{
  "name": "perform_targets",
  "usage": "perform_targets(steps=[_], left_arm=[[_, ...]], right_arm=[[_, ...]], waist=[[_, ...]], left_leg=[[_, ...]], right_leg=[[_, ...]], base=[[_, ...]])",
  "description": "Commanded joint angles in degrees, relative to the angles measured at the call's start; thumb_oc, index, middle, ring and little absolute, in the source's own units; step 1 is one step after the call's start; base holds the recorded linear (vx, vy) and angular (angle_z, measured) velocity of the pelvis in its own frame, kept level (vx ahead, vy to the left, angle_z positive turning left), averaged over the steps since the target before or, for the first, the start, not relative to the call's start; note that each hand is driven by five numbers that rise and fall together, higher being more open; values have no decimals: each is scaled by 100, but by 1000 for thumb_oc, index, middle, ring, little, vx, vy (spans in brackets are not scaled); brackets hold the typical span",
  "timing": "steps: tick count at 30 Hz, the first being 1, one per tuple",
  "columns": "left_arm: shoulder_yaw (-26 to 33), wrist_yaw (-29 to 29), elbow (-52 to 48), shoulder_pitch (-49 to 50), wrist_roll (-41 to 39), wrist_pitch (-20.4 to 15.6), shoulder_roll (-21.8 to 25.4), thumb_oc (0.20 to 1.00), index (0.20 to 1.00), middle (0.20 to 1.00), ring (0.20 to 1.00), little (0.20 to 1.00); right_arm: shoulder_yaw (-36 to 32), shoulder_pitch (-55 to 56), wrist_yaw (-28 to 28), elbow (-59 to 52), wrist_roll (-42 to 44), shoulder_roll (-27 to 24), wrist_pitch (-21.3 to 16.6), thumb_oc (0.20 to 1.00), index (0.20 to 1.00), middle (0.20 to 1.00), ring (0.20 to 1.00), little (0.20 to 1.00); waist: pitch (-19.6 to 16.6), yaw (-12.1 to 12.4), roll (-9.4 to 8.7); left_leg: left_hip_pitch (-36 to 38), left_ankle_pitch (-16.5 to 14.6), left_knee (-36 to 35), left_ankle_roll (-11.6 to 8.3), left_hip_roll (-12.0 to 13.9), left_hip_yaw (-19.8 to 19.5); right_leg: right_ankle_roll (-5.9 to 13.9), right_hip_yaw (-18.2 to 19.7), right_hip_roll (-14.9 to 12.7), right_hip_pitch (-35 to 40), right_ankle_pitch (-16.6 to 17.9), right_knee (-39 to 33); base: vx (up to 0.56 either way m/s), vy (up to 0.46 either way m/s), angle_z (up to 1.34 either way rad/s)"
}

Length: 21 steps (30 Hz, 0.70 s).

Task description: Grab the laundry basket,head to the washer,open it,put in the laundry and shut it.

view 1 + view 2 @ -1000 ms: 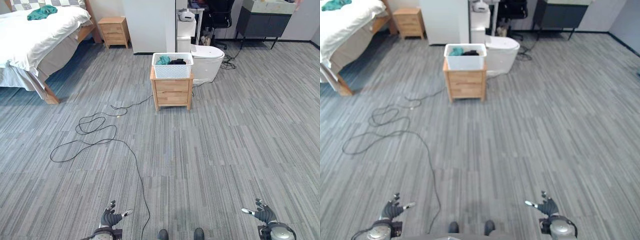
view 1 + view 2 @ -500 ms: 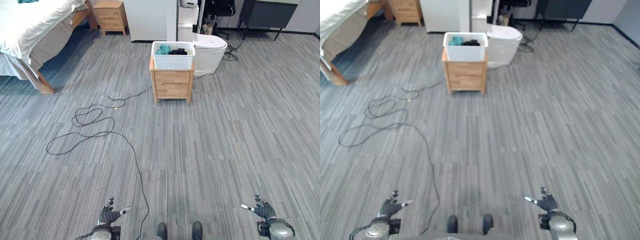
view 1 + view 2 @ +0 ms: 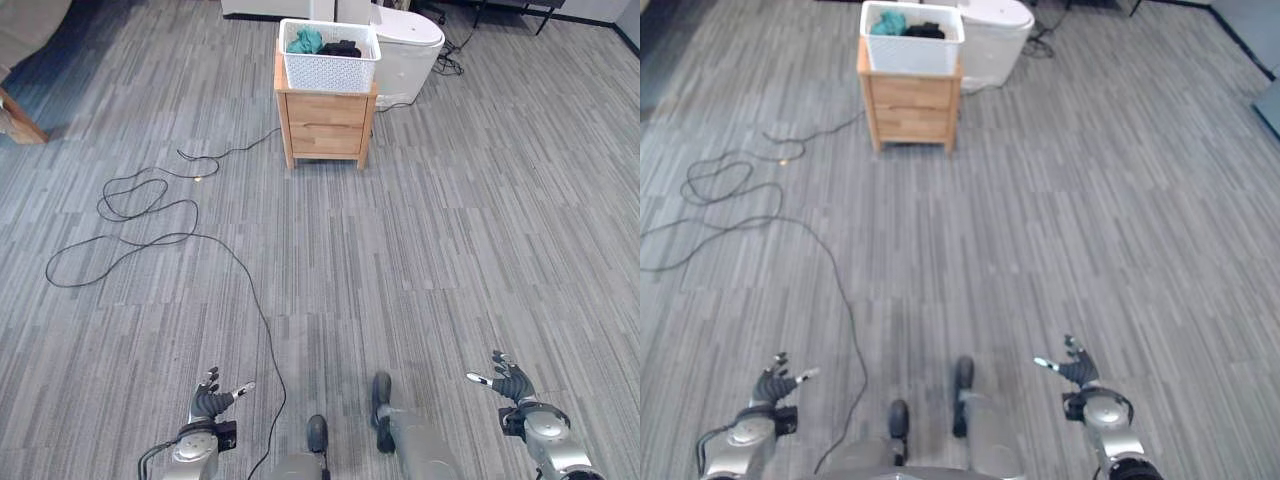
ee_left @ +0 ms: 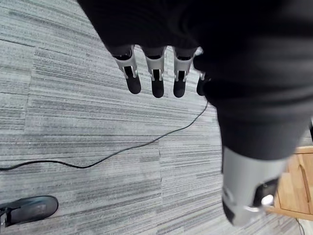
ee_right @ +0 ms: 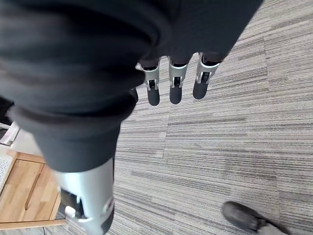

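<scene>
The white laundry basket (image 3: 328, 55) sits on top of a small wooden nightstand (image 3: 326, 122), which serves here as the landmark. Inside the basket lie a teal garment (image 3: 305, 40) toward the nightstand's left side and a dark garment (image 3: 343, 48) toward its right. Just behind the nightstand, on its right, stands a white round-topped toilet (image 3: 408, 45), close to the basket but not clearly touching it. The grey striped floor (image 3: 450, 230) stretches from the nightstand toward the robot. The left robot hand (image 3: 211, 402) and the right robot hand (image 3: 511, 384) both hang well apart from the nightstand, low and near the robot, one to each side. Each robot hand is released, its fingers (image 4: 154, 81) straight and spread over bare floor, holding nothing; the right one's fingers (image 5: 174, 83) look the same.
</scene>
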Motion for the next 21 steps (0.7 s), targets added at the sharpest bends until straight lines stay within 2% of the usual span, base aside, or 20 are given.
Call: perform_targets(steps=[1, 2, 4, 5, 6, 7, 8, 9, 10, 11, 12, 13, 14, 15, 18, 21], left_arm=[[-65, 81, -292, 183, -59, -150, 169, 1000, 1000, 1000, 1000, 1000], [-80, 89, -293, 159, -28, -150, 159, 1000, 1000, 1000, 1000, 1000], [-139, 31, -280, 188, 64, -164, 125, 1000, 1000, 1000, 1000, 1000], [-115, 41, -222, 232, 12, -156, 47, 1000, 1000, 1000, 1000, 1000], [-116, 41, -223, 234, 12, -155, 45, 1000, 1000, 1000, 1000, 1000], [-120, 16, -230, 253, -2, -156, 27, 1000, 1000, 1000, 1000, 1000], [-118, 16, -230, 253, -2, -156, 31, 1000, 1000, 1000, 1000, 1000], [-156, -23, -240, 264, 28, -151, 31, 1000, 1000, 1000, 1000, 1000], [-187, -43, -237, 241, 20, -148, 27, 1000, 1000, 1000, 1000, 1000], [-271, -29, -159, 141, 23, -149, -1, 1000, 1000, 1000, 1000, 1000], [-336, -21, -103, 28, 22, -154, -12, 1000, 1000, 1000, 1000, 1000], [-416, -27, -99, -23, 48, -160, 4, 1000, 1000, 1000, 1000, 1000], [-448, -33, -124, -29, 71, -163, 21, 1000, 1000, 1000, 1000, 1000], [-466, -43, -104, -31, 91, -153, 28, 1000, 1000, 1000, 1000, 1000], [-461, -26, -91, -64, 171, -109, 64, 1000, 1000, 1000, 1000, 1000], [-465, -10, -43, -66, 188, -95, 50, 1000, 1000, 1000, 1000, 1000]], right_arm=[[-76, -130, -176, -74, -44, -82, -115, 1000, 1000, 1000, 1000, 1000], [-79, -99, -172, -89, -62, -84, -114, 1000, 1000, 1000, 1000, 1000], [-122, 71, -143, -38, -65, -81, -117, 1000, 1000, 1000, 1000, 1000], [-146, 129, -127, 62, -93, -84, -114, 1000, 1000, 1000, 1000, 1000], [-145, 131, -126, 62, -93, -86, -114, 1000, 1000, 1000, 1000, 1000], [-158, 152, -117, 92, -88, -91, -116, 1000, 1000, 1000, 1000, 1000], [-157, 150, -117, 92, -88, -87, -116, 1000, 1000, 1000, 1000, 1000], [-180, 210, -80, 60, -34, -97, -130, 1000, 1000, 1000, 1000, 1000], [-167, 182, -77, 95, -19, -119, -145, 1000, 1000, 1000, 1000, 1000], [-161, 110, -110, 210, 21, -158, -141, 1000, 1000, 1000, 1000, 1000], [-151, 47, -149, 275, 59, -186, -140, 1000, 1000, 1000, 1000, 1000], [-144, 7, -151, 326, 104, -205, -125, 1000, 1000, 1000, 1000, 1000], [-151, 0, -153, 344, 119, -219, -128, 1000, 1000, 1000, 1000, 1000], [-151, 5, -167, 366, 124, -229, -119, 1000, 1000, 1000, 1000, 1000], [-151, 6, -213, 488, 155, -195, -110, 1000, 1000, 1000, 1000, 1000], [-155, -4, -247, 555, 146, -155, -103, 1000, 1000, 1000, 1000, 1000]], waist=[[-81, -114, 98], [-77, -147, 103], [-222, -198, 99], [-322, -249, 197], [-326, -255, 203], [-349, -259, 268], [-363, -273, 248], [-384, -300, 306], [-366, -295, 299], [-280, -270, 247], [-216, -235, 179], [-205, -177, 115], [-193, -140, 97], [-199, -103, 82], [-221, 26, 147], [-257, 139, 161]], left_leg=[[435, -1020, 823, -230, -168, -265], [504, -1056, 811, -250, -172, -308], [770, -1215, 762, -385, -143, -412], [801, -990, 952, -585, 4, -441], [800, -992, 954, -588, 10, -447], [781, -858, 1137, -701, 103, -433], [757, -834, 1131, -697, 81, -447], [548, -435, 1823, -906, 220, -390], [370, -256, 2177, -948, 265, -326], [-140, -64, 2916, -927, 379, -120], [-529, -247, 3073, -808, 385, 59], [-867, -480, 2804, -666, 315, 200], [-1018, -607, 2603, -621, 255, 247], [-1253, -500, 2312, -613, 217, 305], [-1660, 306, 1363, -720, 228, 408], [-1878, 633, 738, -780, 266, 510]], right_leg=[[232, -197, 13, 438, 382, -97], [214, -223, 11, 386, 379, -69], [46, -135, 20, 595, 350, -124], [-61, -135, 101, 730, 338, -80], [-63, -144, 104, 733, 336, -82], [-114, -179, 155, 843, 283, -85], [-111, -184, 131, 826, 295, -92], [-259, -181, 214, 1032, 134, -103], [-331, -163, 231, 1152, 45, -130], [-446, -146, 207, 1364, -109, -167], [-448, -111, 159, 1469, -165, -214], [-420, -50, 134, 1638, -236, -284], [-389, -21, 128, 1747, -271, -336], [-381, 4, 146, 1885, -323, -387], [-392, 123, 363, 2259, -452, -497], [-384, 323, 469, 2618, -634, -548]], base=[[168, -56, 33], [391, -169, 29], [483, -234, 47], [334, -171, 82], [343, -196, 94], [94, -63, 72], [263, -177, 59], [239, -172, 34], [363, -268, -4], [244, -195, -18], [312, -167, -19], [288, -78, -10], [334, -42, -23], [296, -17, -32], [300, -1, -28], [372, 60, -11]])
